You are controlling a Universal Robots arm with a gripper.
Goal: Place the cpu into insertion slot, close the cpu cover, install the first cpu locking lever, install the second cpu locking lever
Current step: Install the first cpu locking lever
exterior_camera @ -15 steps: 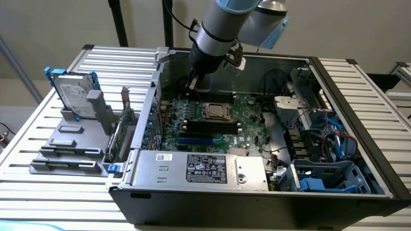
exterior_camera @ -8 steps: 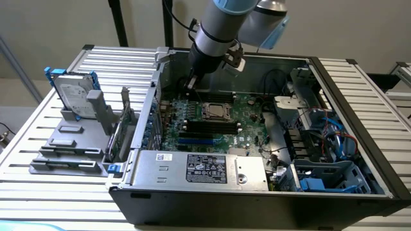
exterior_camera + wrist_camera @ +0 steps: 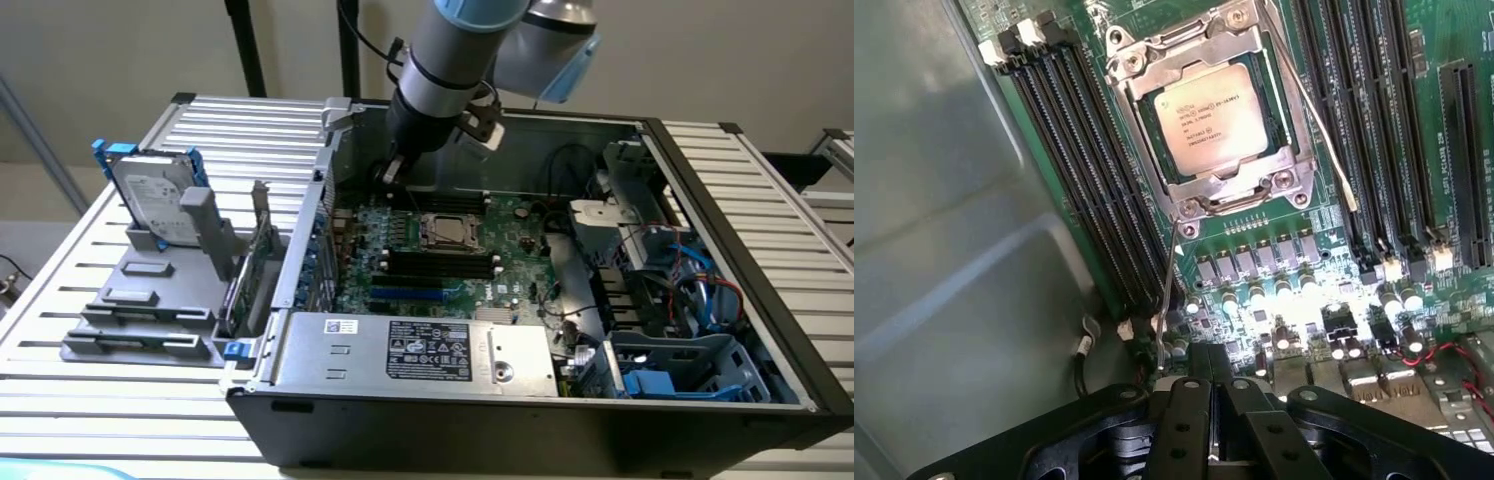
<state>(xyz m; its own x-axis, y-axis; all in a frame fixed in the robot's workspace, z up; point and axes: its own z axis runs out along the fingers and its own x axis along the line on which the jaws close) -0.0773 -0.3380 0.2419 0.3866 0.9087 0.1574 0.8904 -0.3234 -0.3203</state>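
gripper [image 3: 1219,392] pressed together, empty; exterior view: hangs at 11 o'clock of cpu [image 3: 1222,112], which sits under cpu cover [image 3: 1254,186].

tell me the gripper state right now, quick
Gripper: shut, with nothing visibly held.
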